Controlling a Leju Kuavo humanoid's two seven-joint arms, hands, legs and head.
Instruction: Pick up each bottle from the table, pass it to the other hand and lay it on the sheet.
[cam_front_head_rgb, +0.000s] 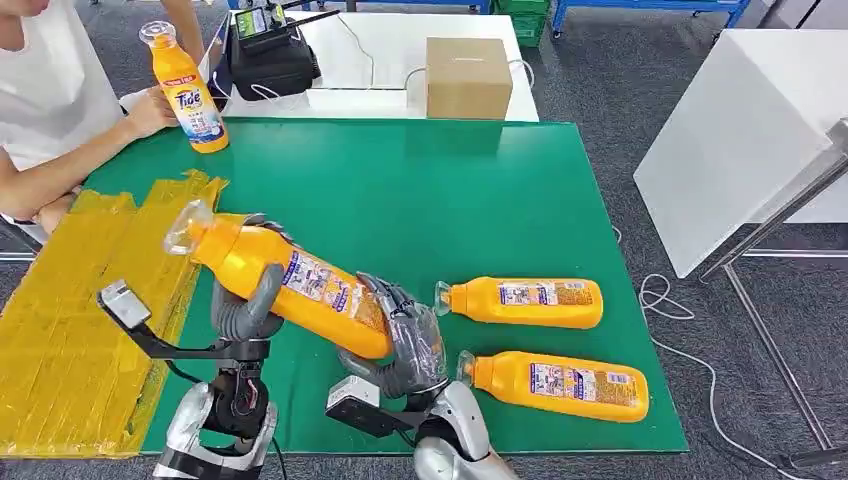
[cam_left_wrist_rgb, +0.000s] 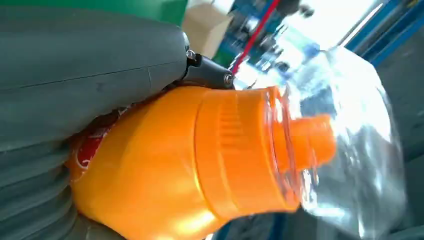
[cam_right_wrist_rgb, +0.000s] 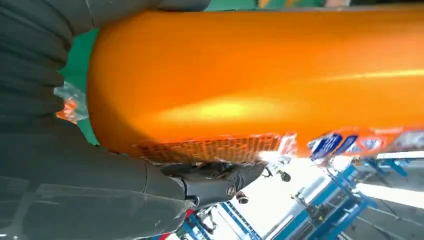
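2 hands clamp 1 bottle (cam_front_head_rgb: 290, 285), left hand (cam_front_head_rgb: 245, 300), right hand (cam_front_head_rgb: 405, 345), cap up-left toward sheet (cam_front_head_rgb: 70, 330)

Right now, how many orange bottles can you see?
4: one held in both hands, two lying on the green mat, one standing by a person's hand.

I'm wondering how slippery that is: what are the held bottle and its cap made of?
The bottle, gripped by the left hand and right hand, looks like glossy orange plastic; light glints off it. Its cap seems clear, shiny plastic: the orange spout shows through.
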